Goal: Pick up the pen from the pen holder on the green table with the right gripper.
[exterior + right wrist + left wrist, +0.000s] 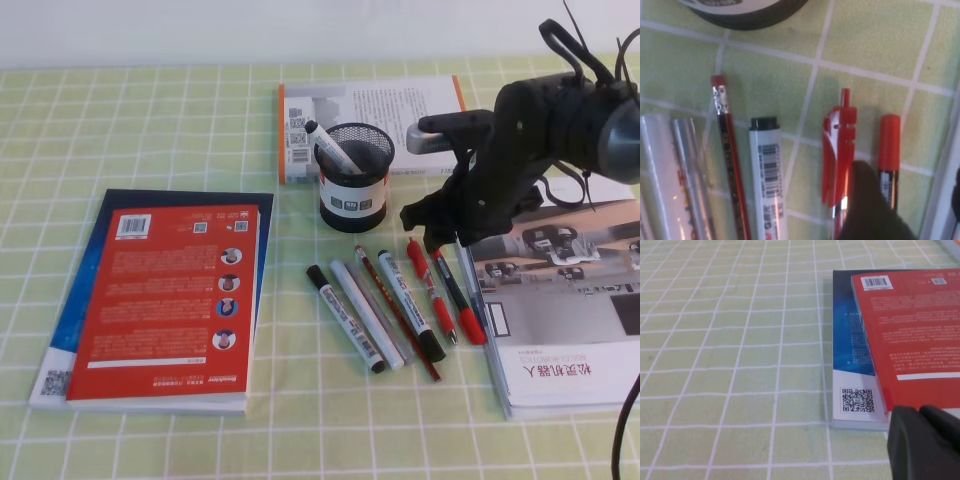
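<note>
inside the pen holder (355,178) leans a white marker (335,148); right hand (437,222) state unclear.

My grey book (565,330) carries upside-down Chinese title characters above small Latin print too tiny to read. The red book (165,300) shows a barcode, the blue book (855,390) a QR code, and the white marker (767,185) a barcode.

Lighting bright and even; shadows soft and short. Right wrist view blurred at close range. Mild glare on the clear pen tube (687,175).
</note>
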